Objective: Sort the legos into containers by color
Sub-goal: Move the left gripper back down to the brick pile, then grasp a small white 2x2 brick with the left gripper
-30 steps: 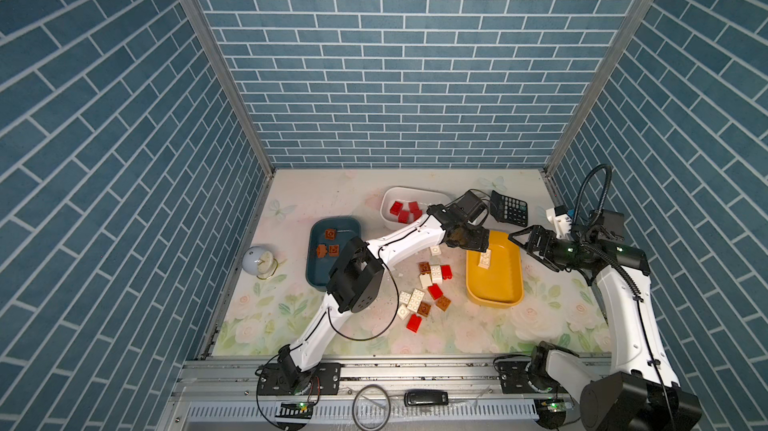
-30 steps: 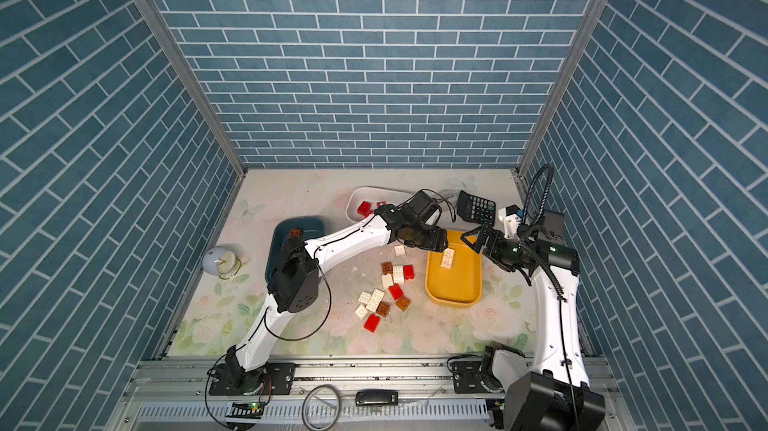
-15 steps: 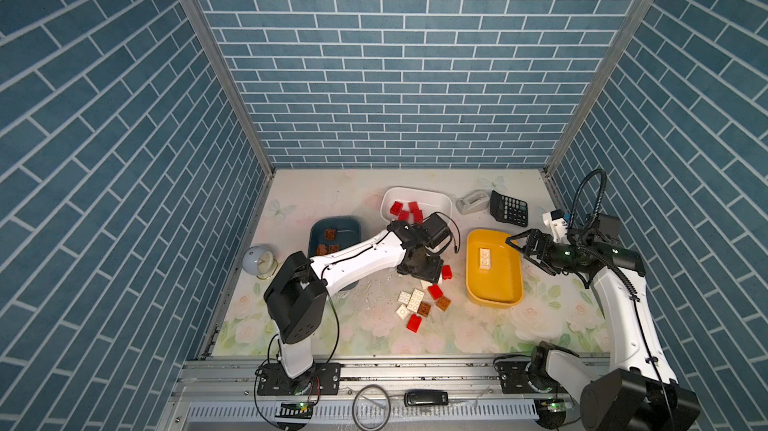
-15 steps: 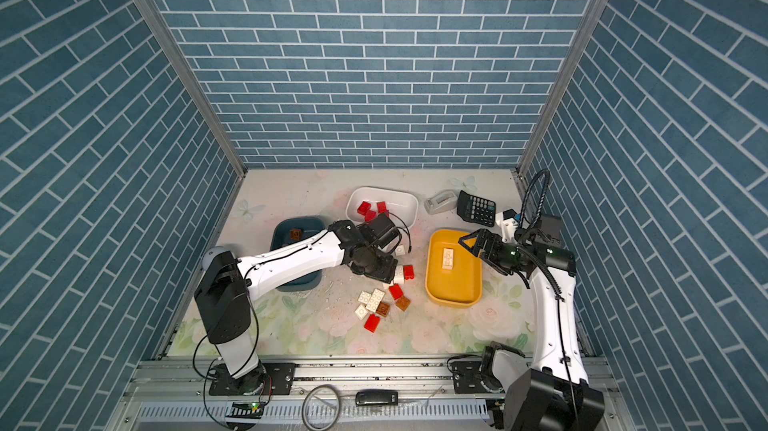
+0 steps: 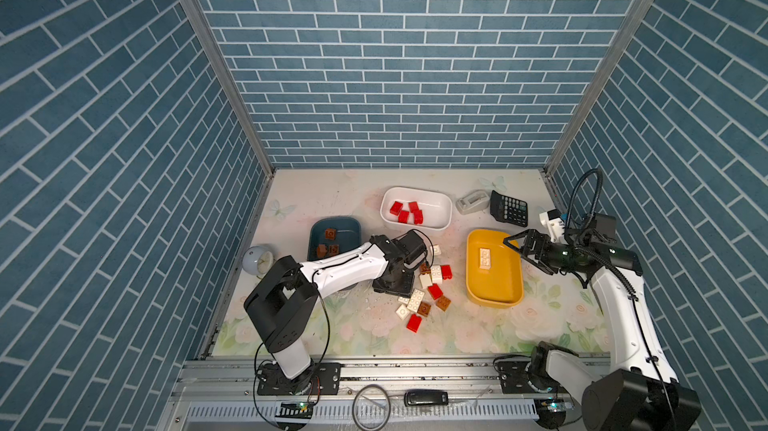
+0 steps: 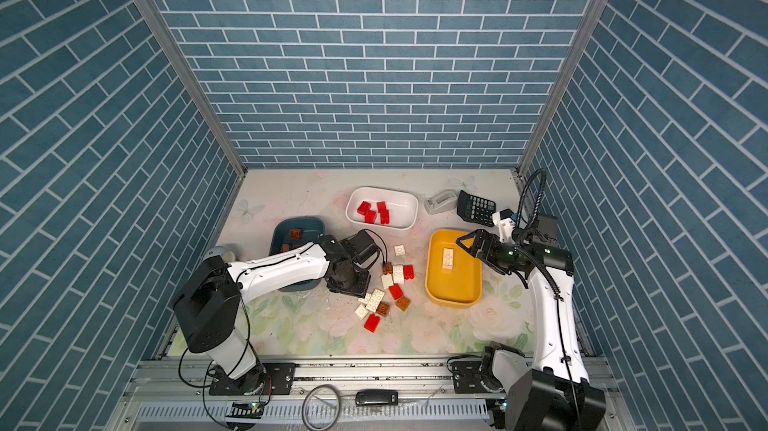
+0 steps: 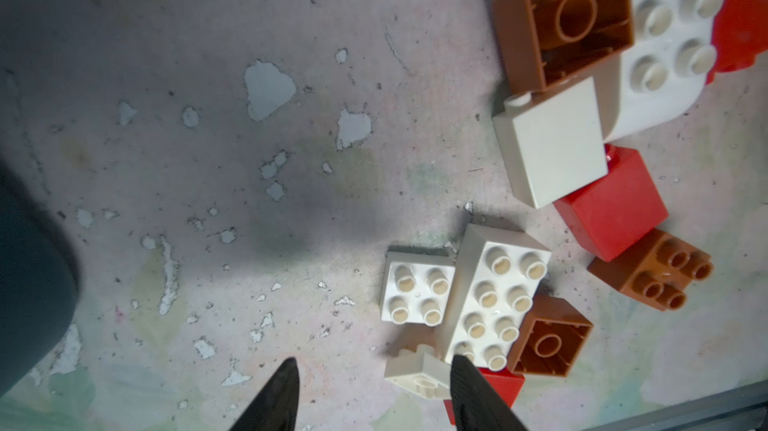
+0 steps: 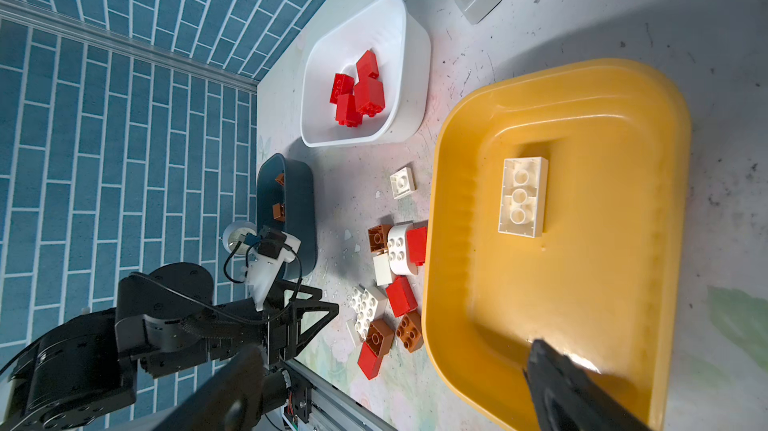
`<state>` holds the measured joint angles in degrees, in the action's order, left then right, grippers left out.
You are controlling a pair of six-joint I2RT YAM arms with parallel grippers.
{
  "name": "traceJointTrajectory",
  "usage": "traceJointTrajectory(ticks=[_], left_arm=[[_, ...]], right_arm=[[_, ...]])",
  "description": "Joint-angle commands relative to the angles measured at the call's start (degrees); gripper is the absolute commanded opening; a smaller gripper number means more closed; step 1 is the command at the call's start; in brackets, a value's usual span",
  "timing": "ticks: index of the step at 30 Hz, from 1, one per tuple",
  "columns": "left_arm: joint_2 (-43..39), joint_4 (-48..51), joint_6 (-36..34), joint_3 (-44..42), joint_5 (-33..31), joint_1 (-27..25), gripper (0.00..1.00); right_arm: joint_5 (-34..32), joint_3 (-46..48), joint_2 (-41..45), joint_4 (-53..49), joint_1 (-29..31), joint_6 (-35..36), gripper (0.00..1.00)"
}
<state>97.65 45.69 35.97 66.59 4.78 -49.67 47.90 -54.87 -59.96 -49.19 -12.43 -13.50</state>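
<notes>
Legos (image 5: 424,294) in red, brown and white are heaped loose on the table (image 5: 332,200), between the teal tub (image 5: 334,220) on the left and the yellow tub (image 5: 494,303) on the right. Red bricks (image 5: 406,212) are seen in the white tub (image 5: 415,190) at the far side, brown bricks (image 5: 330,234) in the teal tub, and one oblong white brick (image 5: 485,258) in the yellow tub. The left gripper (image 7: 374,364) is set low at the heap's left edge, fingers partly apart, with a small white brick (image 7: 415,373) between the tips but not gripped. The right gripper (image 5: 512,249) is held above the yellow tub's far right rim, fingers spread wide and empty.
</notes>
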Motion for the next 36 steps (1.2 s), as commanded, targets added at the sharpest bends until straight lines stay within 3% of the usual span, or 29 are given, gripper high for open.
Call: traceJointTrajectory(ticks=[1,17,24,36], left_arm=[[1.64,-1.78,-1.43,-0.76,1.15,0.10,0.60],[6.89,-1.82,-2.47,-0.11,1.46,0.10,0.51],[6.42,2.15,-2.75,1.39,-3.87,1.54,0.47],[4.76,4.15,-3.44,3.31,-4.86,2.60,0.48]], right_arm=[[1.23,0.90,0.20,0.33,0.36,0.75,0.99],[1.23,2.10,0.60,0.20,0.52,0.93,0.99],[1.14,2.43,0.73,0.04,0.47,1.02,0.99],[1.32,2.49,0.76,-0.11,0.47,1.11,0.99]])
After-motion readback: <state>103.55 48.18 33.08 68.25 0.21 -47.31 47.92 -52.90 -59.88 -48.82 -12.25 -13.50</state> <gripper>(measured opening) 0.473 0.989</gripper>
